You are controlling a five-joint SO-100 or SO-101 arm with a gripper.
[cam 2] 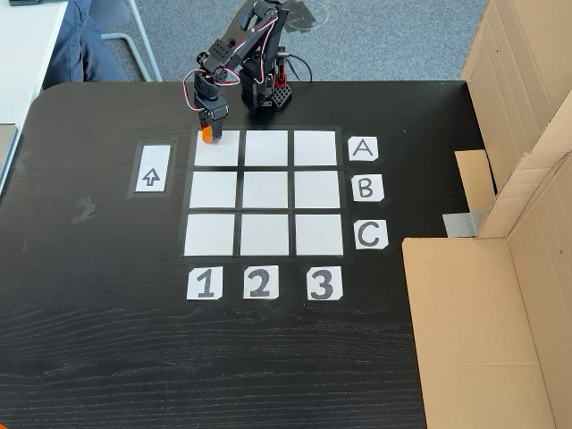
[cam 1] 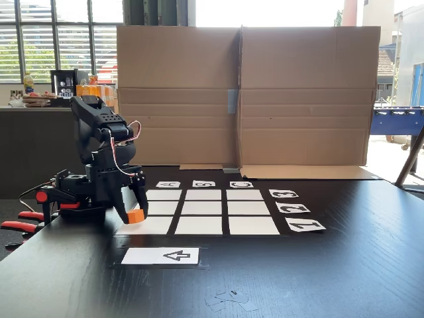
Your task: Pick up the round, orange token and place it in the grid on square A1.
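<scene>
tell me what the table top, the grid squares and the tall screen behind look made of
Table top: dark, nearly black wood or wood-look laminate; grain lines show, slight sheen. Grid squares: probably plain white paper, flat and matte. Screen: brown corrugated cardboard, with fold creases and a taped seam.

The small orange token [cam 1: 136, 215] [cam 2: 207, 136] sits between the hand's [cam 1: 134, 213] [cam 2: 208, 134] two fingers, upright at the outer edge of square A1 [cam 1: 147, 226] [cam 2: 220, 150]. That plain white square is the corner at ten o'clock of the three-by-three grid [cam 1: 207, 209] [cam 2: 264, 193] in the top-down fixed view.
</scene>
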